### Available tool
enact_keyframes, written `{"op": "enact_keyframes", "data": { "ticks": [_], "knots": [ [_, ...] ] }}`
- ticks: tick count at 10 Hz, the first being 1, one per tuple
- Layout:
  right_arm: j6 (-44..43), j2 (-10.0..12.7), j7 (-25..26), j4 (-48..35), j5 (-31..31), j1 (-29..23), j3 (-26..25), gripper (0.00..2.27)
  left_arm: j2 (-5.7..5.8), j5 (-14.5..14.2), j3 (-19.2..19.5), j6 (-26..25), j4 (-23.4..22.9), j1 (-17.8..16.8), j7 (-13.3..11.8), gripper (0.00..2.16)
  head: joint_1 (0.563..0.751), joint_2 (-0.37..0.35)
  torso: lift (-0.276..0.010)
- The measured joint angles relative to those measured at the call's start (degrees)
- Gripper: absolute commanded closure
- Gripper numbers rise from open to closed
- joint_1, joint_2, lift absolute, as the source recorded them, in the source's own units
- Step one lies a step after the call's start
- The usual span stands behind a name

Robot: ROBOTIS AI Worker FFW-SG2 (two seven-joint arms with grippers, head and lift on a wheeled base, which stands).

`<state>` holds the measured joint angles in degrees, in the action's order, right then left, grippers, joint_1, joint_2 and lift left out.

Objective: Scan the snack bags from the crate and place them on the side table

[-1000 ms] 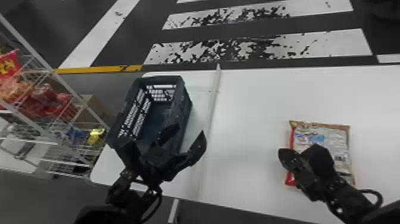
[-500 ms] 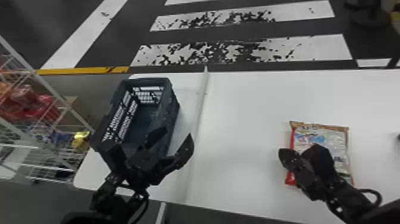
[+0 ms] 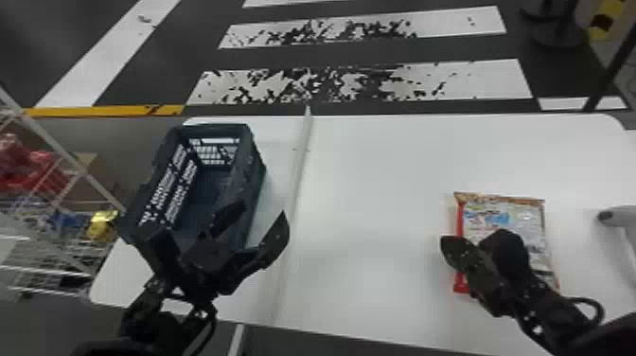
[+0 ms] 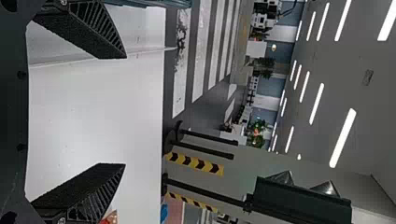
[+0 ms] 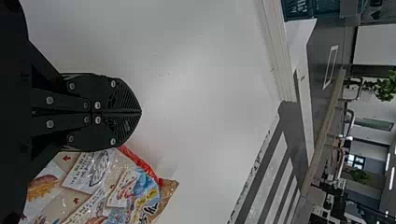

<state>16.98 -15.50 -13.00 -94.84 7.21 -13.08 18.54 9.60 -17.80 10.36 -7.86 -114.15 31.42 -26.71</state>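
Note:
A snack bag [image 3: 504,213] with a red edge lies flat on the white table's right part; the same bag [image 5: 135,191] shows beside my right gripper. Over the bag's near left part, my right gripper [image 3: 447,246] partly covers it. In its wrist view the right gripper [image 5: 140,112] is shut with nothing between its fingers. The dark blue crate [image 3: 258,165] stands on the left, with no bag visible inside. My left gripper [image 3: 262,213] is open at the crate's near right side, and in its wrist view the left gripper [image 4: 123,111] has its fingers wide apart, holding nothing.
A raised white divider [image 3: 297,189] runs across the table [image 3: 378,156] between crate and bag. At the right edge stands a grey handheld device [image 3: 620,215]. A wire rack [image 3: 61,255] with red and yellow packages is at the far left.
The head view has shifted to the right: crate, divider and rack sit further left, and the grey device has come into view. The bag and right gripper keep their places in the picture.

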Motion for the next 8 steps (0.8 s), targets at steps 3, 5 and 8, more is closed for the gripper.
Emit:
{"op": "enact_keyframes", "data": {
  "ticks": [3, 5, 8],
  "knots": [
    [-0.37, -0.85, -0.10, -0.61, -0.18, -0.84, -1.16, 2.22, 0.07, 0.01, -0.38, -0.01, 0.33, -0.39, 0.00, 0.04, 0.695, 0.150, -0.081],
    [-1.70, -1.08, -0.19, -3.90, -1.45, -3.20, -2.29, 1.83, 0.07, 0.02, -0.56, -0.01, 0.38, -0.52, 0.00, 0.04, 0.695, 0.149, -0.081],
    [-1.53, -1.04, -0.10, -18.48, -8.17, -10.49, -9.02, 0.06, 0.08, -0.01, -0.59, -0.01, 0.08, -0.58, 0.00, 0.04, 0.695, 0.140, -0.081]
  ]
}}
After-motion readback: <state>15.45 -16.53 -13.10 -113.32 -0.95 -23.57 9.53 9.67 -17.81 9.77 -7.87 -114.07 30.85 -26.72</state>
